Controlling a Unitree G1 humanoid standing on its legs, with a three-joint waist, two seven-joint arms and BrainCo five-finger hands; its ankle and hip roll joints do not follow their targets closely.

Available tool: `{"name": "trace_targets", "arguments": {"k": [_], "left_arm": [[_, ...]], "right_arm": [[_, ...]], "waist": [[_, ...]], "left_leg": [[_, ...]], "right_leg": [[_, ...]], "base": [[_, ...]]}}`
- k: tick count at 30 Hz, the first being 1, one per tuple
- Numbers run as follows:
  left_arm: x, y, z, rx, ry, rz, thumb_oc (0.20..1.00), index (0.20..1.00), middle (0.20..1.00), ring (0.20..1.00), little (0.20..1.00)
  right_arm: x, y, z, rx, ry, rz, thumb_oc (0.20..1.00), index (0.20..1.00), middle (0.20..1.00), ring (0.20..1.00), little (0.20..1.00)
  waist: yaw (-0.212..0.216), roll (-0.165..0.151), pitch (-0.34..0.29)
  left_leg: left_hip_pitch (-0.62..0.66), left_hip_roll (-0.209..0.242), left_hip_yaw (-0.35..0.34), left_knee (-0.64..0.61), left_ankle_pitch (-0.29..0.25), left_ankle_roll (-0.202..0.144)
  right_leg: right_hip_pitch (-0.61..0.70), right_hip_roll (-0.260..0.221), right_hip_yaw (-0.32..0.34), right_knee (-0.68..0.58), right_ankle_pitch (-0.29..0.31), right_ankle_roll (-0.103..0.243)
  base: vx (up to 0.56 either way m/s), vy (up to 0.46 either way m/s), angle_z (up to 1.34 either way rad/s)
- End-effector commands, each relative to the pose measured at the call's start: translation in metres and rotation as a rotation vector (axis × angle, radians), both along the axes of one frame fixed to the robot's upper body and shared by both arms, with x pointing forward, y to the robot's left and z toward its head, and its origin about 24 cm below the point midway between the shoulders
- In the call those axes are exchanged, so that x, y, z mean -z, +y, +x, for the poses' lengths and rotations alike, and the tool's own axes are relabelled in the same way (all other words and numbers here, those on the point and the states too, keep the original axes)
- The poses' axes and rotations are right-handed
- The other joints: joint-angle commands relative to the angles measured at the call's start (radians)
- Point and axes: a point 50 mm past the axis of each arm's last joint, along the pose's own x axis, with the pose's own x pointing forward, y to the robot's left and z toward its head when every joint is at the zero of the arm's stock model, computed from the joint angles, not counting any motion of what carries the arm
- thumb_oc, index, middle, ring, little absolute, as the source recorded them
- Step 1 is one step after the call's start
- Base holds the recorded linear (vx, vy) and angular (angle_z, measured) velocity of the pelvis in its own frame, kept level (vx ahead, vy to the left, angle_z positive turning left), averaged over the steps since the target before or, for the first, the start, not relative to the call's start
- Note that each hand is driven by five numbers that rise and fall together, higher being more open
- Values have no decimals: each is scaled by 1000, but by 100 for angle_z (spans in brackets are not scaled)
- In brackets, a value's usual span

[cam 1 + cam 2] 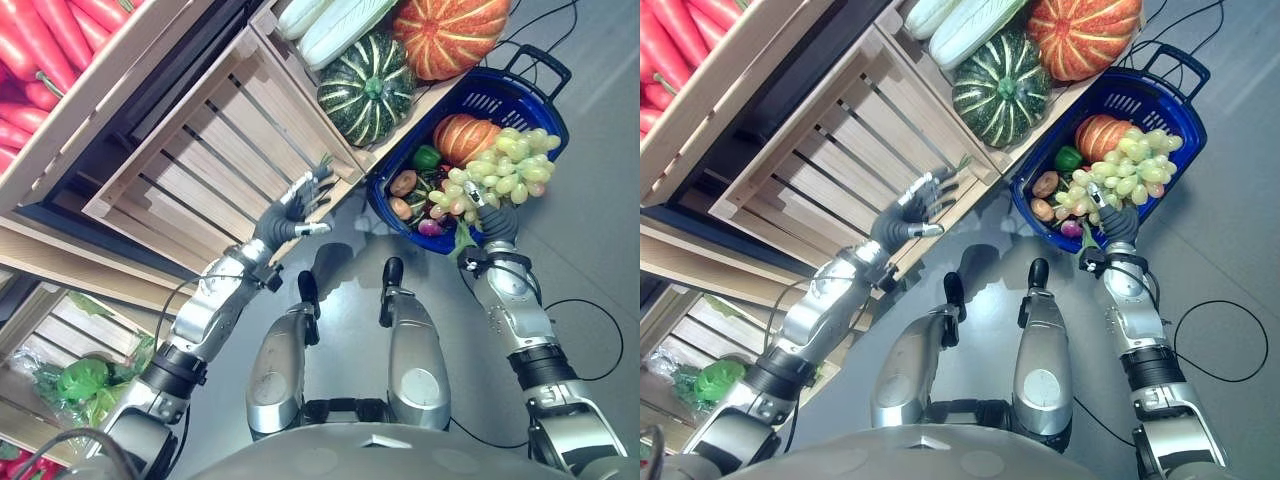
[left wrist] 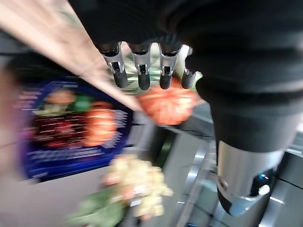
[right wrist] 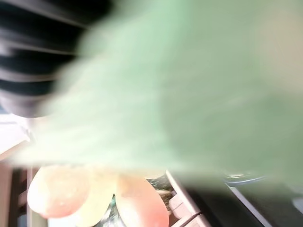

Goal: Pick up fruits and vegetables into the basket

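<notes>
Lower shelf crate, nearest: leafy greens (image 1: 82,380), untouched.

Left hand (image 1: 290,213) raised in front of the empty slatted crate (image 1: 215,150), fingers straight and spread, holding nothing. Moving quickly.

Right hand (image 1: 493,222) raised at the near rim of the blue basket (image 1: 520,105), which sits on the floor. Its fingers are closed round the base of a bunch of green grapes (image 1: 500,172); the bunch hangs over the basket's open top, held above the produce already in it. The right wrist view shows a grape leaf and pale grapes pressed close.

In the basket: small orange pumpkin (image 1: 465,135), green pepper (image 1: 427,157), other small pieces I cannot identify.

Farther, upper crate: striped green squash (image 1: 366,92), large orange pumpkin (image 1: 447,33), pale cabbages (image 1: 335,22). Far left, red peppers (image 1: 45,45).

Judgement: placing step. Bring the bunch fully inside the rim and low before letting go; released from the edge it could spill out.
</notes>
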Motion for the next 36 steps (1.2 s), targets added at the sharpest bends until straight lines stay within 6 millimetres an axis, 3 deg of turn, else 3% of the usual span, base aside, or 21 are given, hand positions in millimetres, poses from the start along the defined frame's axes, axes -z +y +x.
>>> {"name": "trace_targets", "arguments": {"k": [1, 6, 7, 11, 18, 25, 33, 36], "left_arm": [[29, -12, -28, 162, 194, -95, 1000, 1000, 1000, 1000, 1000], [72, -5, -49, 195, 411, -106, 1000, 1000, 1000, 1000, 1000], [84, -3, -60, 212, 456, -106, 1000, 1000, 1000, 1000, 1000], [98, -4, -79, 264, 502, -154, 1000, 1000, 1000, 1000, 1000], [108, -7, -96, 320, 528, -133, 1000, 1000, 1000, 1000, 1000], [117, -7, -106, 305, 570, -156, 1000, 1000, 1000, 1000, 1000], [119, -10, -110, 296, 553, -153, 1000, 1000, 1000, 1000, 1000], [119, -8, -110, 296, 546, -136, 1000, 1000, 1000, 1000, 1000]], "right_arm": [[-42, -23, 11, 26, -173, 58, 200, 200, 200, 200, 200], [-65, -46, 23, 50, -177, 98, 200, 200, 200, 200, 200], [-68, -52, 25, 59, -159, 106, 200, 200, 200, 200, 200], [-91, -71, 32, 70, -141, 77, 200, 200, 200, 200, 200], [-123, -87, 43, 63, -154, 78, 200, 200, 200, 200, 200], [-141, -94, 51, 57, -154, 161, 200, 200, 200, 200, 200], [-142, -95, 57, 1, -144, 261, 200, 200, 200, 200, 200], [-131, -93, 59, -34, -111, 341, 200, 200, 200, 200, 200]], "waist": [[15, 38, -27], [33, 61, -27], [36, 67, -27], [47, 96, -27], [70, 127, -27], [93, 148, -27], [116, 170, -27], [128, 168, -27]], "left_leg": [[-86, 36, 15, 65, -5, 0], [-182, 34, 28, 68, 14, -1], [-187, 29, 26, 75, -5, -10], [-250, 28, 40, 68, 7, -11], [-376, 33, 41, 81, 18, -12], [-493, 38, 30, 87, 35, -14], [-583, 46, 19, 97, 46, -17], [-614, 48, 7, 95, 49, -17]], "right_leg": [[-53, 21, -17, 129, -88, 4], [-170, 15, -19, 176, -96, 5], [-185, 13, -7, 204, -128, 15], [-271, 8, 2, 238, -143, 13], [-404, 7, 11, 285, -156, 4], [-527, 7, 11, 325, -162, -7], [-621, -8, 16, 359, -164, -12], [-647, -4, 16, 361, -162, -13]], "base": [[-43, -70, 1], [-17, -53, 0], [89, -26, -2], [27, 8, -7], [-1, -58, -3], [-4, -76, 2], [-15, -41, 3], [-31, -93, 4]]}}
